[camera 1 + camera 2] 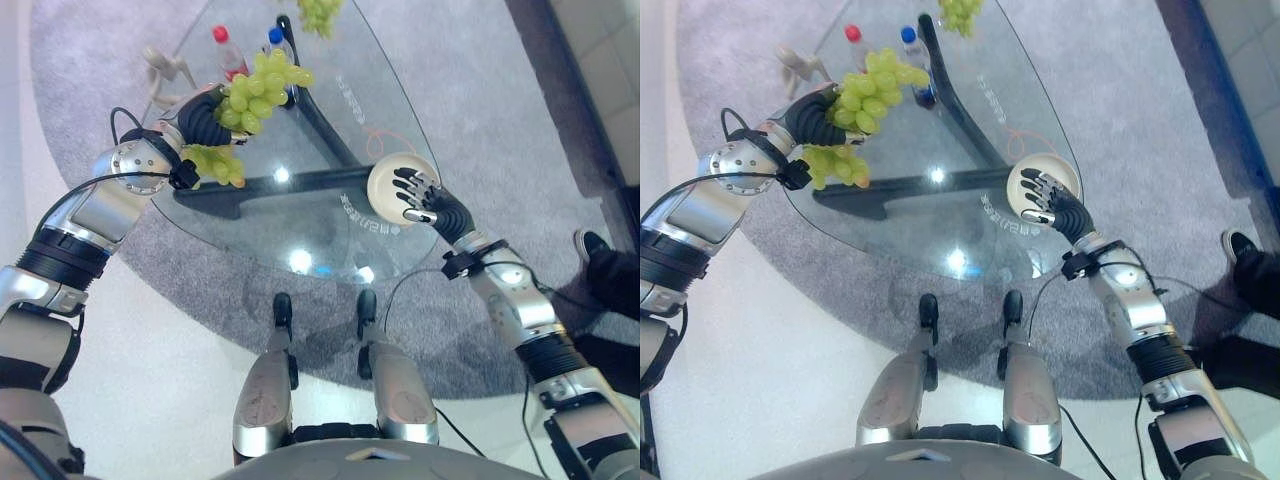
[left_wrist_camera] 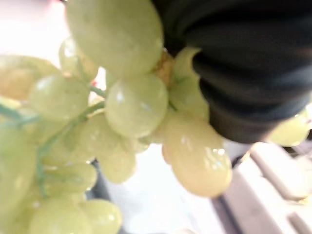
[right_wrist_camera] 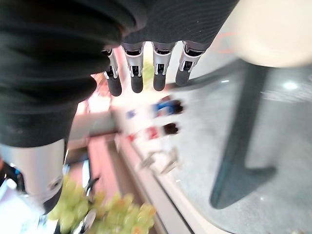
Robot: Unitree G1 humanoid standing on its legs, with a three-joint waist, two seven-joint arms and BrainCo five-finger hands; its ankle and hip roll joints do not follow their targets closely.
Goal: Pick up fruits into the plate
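Grapes [image 1: 258,92] are hanging as a green bunch from the left hand [image 1: 205,115], raised above the left edge of the glass tabletop [image 1: 300,215]; part of the bunch is drooping lower, beside the wrist. In the left wrist view the grapes [image 2: 131,105] are pressing right up against the dark ribbed cover, and the fingers are hidden behind the fruit, so whether they are curling round it cannot be told.

Nearer the robot on the right side, the right hand [image 1: 418,198] is hovering high above the round cream plate [image 1: 395,175], which is sitting on the tabletop close to its right rim. In the right wrist view its fingers [image 3: 136,73] are stretching out straight in a row, with nothing between them.

Further back, a dark table frame [image 1: 320,130] is showing through the glass. Two small bottles, one with a red cap [image 1: 228,50] and one with a blue cap [image 1: 278,42], are standing beyond the held bunch. A pale small figure [image 1: 165,68] is standing at the far left edge. At the far end of the tabletop, another bunch of green grapes [image 1: 320,14] is lying.
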